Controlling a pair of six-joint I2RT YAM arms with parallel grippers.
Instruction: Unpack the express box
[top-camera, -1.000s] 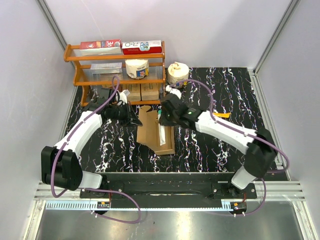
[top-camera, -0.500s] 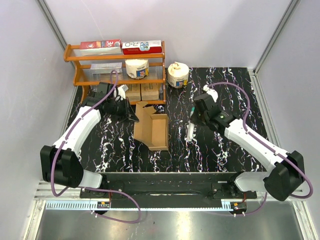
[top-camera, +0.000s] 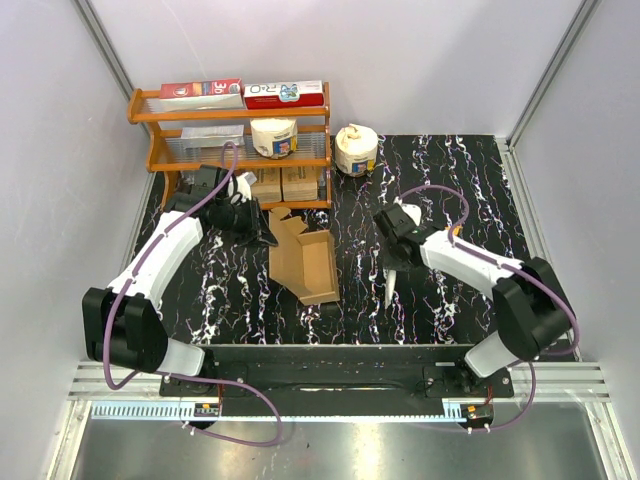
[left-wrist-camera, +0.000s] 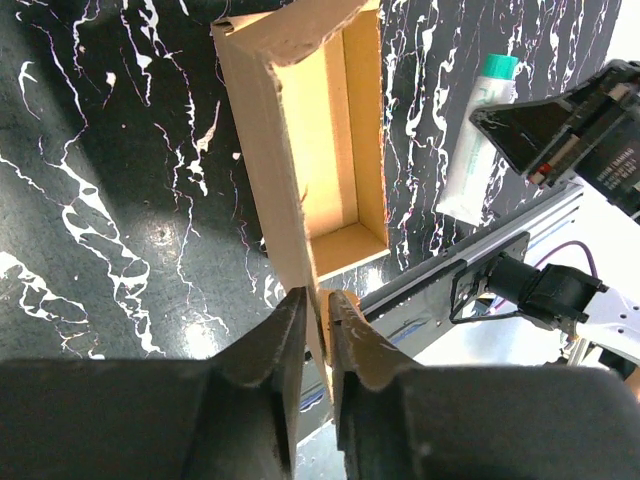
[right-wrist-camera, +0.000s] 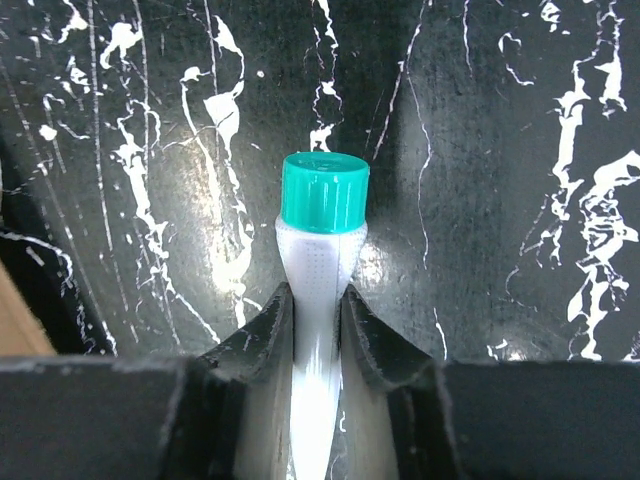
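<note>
Two pincers to note. My right pincer (right-wrist-camera: 315, 295) is closed narrow on a white tube (right-wrist-camera: 322, 190) with a green cap. Its fingers press the tube's body just behind the cap, which points at the black marbled table (right-wrist-camera: 500, 150). Seen from above, the tube hangs tilted from that pincer, right of the box and apart from it.

On my left pincer (left-wrist-camera: 318, 300) the jaws stand close together, one on either side of the box's side-wall edge — pinching or only flanking, I cannot tell. The box (left-wrist-camera: 345, 150) lies open at mid-table, just in front of the orange shelf (top-camera: 230, 140) — brown card, long and flat.
</note>
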